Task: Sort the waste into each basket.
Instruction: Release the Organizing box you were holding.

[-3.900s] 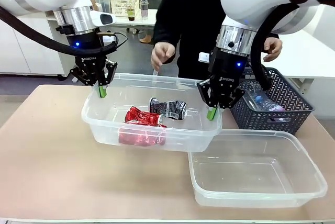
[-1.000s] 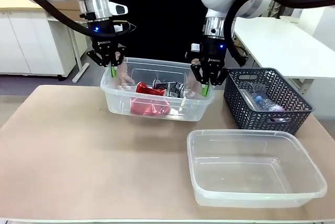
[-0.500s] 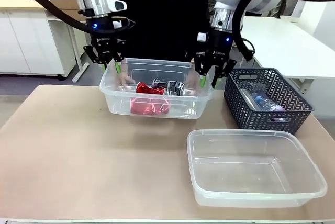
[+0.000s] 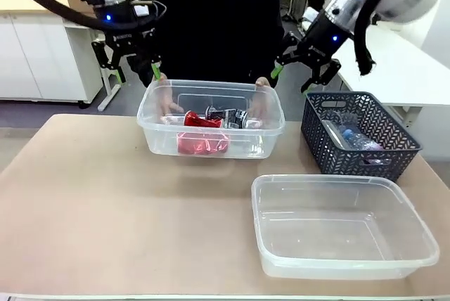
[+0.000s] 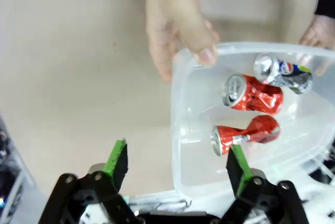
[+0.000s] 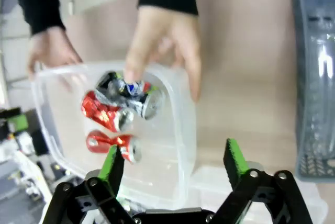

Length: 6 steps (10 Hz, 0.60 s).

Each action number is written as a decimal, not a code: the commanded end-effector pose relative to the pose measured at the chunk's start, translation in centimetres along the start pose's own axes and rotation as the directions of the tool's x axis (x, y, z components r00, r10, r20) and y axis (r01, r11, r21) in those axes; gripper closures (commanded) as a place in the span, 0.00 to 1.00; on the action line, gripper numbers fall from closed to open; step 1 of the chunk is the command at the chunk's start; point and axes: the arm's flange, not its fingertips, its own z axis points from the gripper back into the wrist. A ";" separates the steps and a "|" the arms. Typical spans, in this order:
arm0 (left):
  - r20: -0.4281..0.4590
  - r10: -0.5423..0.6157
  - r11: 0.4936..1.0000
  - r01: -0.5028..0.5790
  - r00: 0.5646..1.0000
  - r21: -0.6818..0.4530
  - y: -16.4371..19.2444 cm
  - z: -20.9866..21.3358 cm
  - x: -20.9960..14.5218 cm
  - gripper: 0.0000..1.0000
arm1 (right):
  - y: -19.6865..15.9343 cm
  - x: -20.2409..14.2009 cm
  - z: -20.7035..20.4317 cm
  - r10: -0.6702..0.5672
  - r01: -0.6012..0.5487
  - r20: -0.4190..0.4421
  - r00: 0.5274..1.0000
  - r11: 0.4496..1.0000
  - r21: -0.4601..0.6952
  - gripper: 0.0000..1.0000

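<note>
A clear basket (image 4: 211,136) is held in the air over the far middle of the table and holds two crushed red cans (image 4: 200,143) and a black-and-silver can (image 4: 228,114). The person's hands (image 4: 163,100) grip both of its short ends. Above its left end hangs my left gripper (image 4: 132,70), open and holding nothing. My right gripper (image 4: 292,79) is open above and to the right of the other end. The left wrist view shows the gripper (image 5: 177,164), the cans (image 5: 254,94) and the basket's rim (image 5: 178,103) below. The right wrist view shows its gripper (image 6: 172,164) over the cans (image 6: 112,143) and a hand (image 6: 167,41).
A second clear basket (image 4: 344,227) lies empty at the near right. Behind it a dark lattice basket (image 4: 358,132) holds a clear plastic bottle (image 4: 355,139). The left half of the table is bare. The person stands close behind the far edge.
Both grippers have opened, let go of the basket's ends and risen; the right one swung up and to the right. The person's hands now hold the basket.
</note>
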 end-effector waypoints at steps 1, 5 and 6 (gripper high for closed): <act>0.046 -0.133 0.987 0.136 0.990 -0.086 1.1 -1.4 -3.0 0.00 | -1.2 -2.0 -0.8 0.097 -0.109 0.149 0.984 0.991 0.074 0.00; 0.023 -0.052 0.998 0.053 0.998 -0.029 0.0 -0.2 -1.2 0.00 | -0.3 -0.4 0.4 0.020 -0.023 0.079 0.997 0.999 0.029 0.00; 0.023 -0.052 0.998 0.053 0.998 -0.029 0.0 -0.2 -1.2 0.00 | -0.3 -0.4 0.4 0.020 -0.023 0.079 0.997 0.999 0.029 0.00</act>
